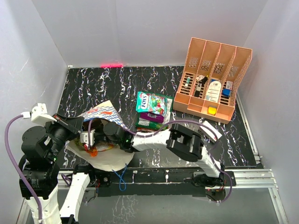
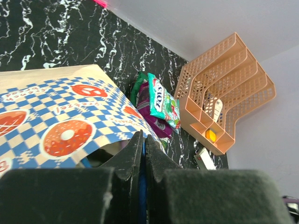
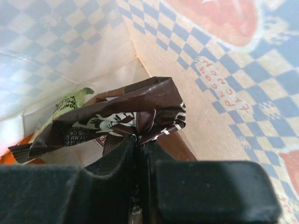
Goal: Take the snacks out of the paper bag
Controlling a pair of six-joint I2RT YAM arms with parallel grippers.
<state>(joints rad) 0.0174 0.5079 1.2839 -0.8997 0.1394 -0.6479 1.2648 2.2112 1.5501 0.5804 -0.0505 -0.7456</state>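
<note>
The left arm [image 1: 44, 154] stands folded over its base at the seven o'clock corner of the tabletop [image 1: 117, 84], with the wrist turned toward three o'clock. The left gripper [image 2: 143, 136] has its fingers pressed together on the rim of the paper bag [image 2: 60, 121]. The right arm [image 1: 187, 142] bends up from five o'clock and stretches low toward nine o'clock. The right gripper [image 3: 136, 139] is pinched tight on a dark brown wrapper [image 3: 117, 112].

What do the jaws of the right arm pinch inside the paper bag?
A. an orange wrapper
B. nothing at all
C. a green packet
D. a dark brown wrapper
D: in the right wrist view the jaws are closed on the crumpled edge of the dark brown wrapper inside the paper bag, while the green packet lies free behind it.
</note>
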